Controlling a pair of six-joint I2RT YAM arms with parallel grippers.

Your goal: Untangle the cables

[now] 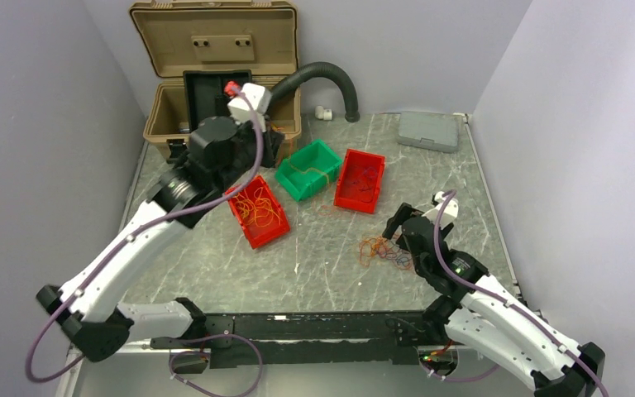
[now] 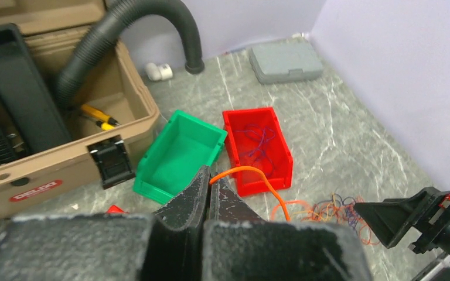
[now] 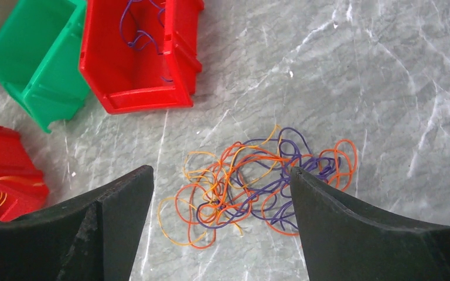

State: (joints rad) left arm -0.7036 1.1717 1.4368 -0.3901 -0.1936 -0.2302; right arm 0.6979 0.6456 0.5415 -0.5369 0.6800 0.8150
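Arcing rightward from the clenched left tool, an orange cable drops toward the tangle beneath the released right tool.

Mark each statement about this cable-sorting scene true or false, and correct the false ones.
1. The jaws of the left gripper are shut on an orange cable. True.
2. The right gripper has its jaws shut on the tangle. False: they stand wide open, holding nothing.
3. The red bin nearest the tangle holds purple strands. True.
4. The tangle lies inside a bin. False: it lies on the table.
5. The toolbox is closed. False: its lid stands open.
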